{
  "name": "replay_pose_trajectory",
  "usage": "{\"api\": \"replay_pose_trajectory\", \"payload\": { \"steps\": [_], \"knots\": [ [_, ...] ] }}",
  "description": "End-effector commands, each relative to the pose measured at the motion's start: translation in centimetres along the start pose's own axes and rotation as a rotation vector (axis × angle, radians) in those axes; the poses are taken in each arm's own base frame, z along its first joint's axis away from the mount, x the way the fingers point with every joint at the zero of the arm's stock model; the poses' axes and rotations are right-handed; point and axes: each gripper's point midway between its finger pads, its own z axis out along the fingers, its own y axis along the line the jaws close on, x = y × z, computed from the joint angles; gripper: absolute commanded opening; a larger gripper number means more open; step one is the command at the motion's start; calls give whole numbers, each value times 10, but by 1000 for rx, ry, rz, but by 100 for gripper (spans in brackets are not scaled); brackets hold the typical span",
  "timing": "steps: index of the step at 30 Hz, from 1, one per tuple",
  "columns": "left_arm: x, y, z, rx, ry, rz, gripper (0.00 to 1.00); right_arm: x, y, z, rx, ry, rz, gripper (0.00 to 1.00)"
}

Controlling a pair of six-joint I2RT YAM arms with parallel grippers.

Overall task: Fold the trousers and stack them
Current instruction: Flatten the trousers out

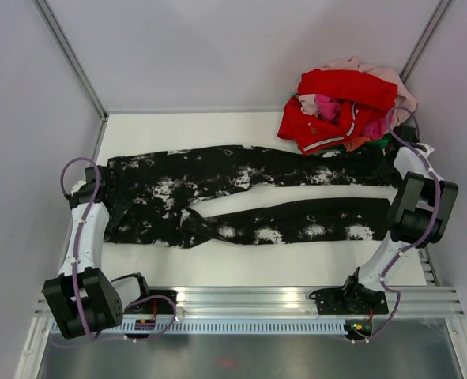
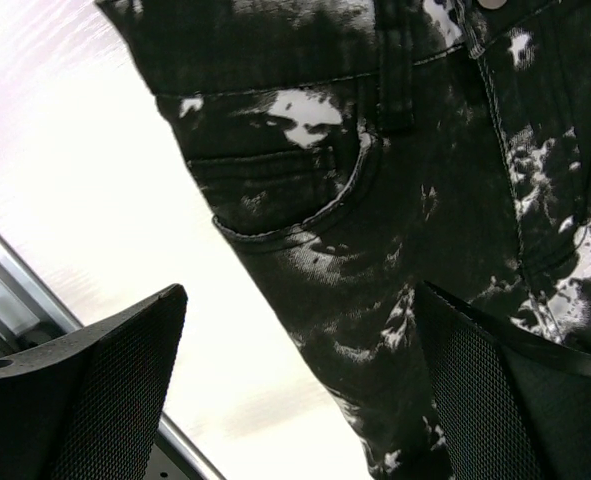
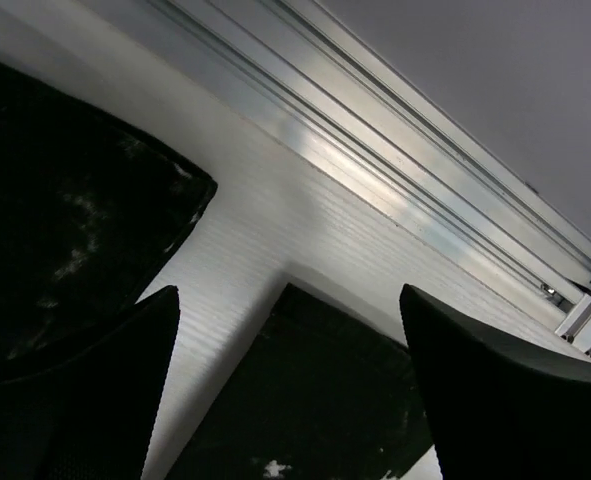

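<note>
You see the trousers [image 1: 241,193] spread flat across the worktop [image 1: 257,264], waist left, legs running right; red and pink clothes [image 1: 344,110] heaped far right.

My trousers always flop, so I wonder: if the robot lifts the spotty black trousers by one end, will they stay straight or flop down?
Probably flop: the trousers lie flat and limp on the table, creased near the crotch. The stitched pocket suggests thick denim, so maybe heavyish. Pushed, they would likely bunch, not slide.
</note>
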Motion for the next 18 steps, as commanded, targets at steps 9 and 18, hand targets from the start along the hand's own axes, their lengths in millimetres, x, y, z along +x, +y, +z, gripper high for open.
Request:
{"api": "replay_pose_trajectory", "payload": {
  "steps": [9,18],
  "knots": [
    [-8,-4,-28,92,-21,-87,100,42,50,-137,-404,-146,-132,98],
    [21,-119,-131,798,-44,312,94,113,-42,-137,-275,-107,232,96]
  ]
}}
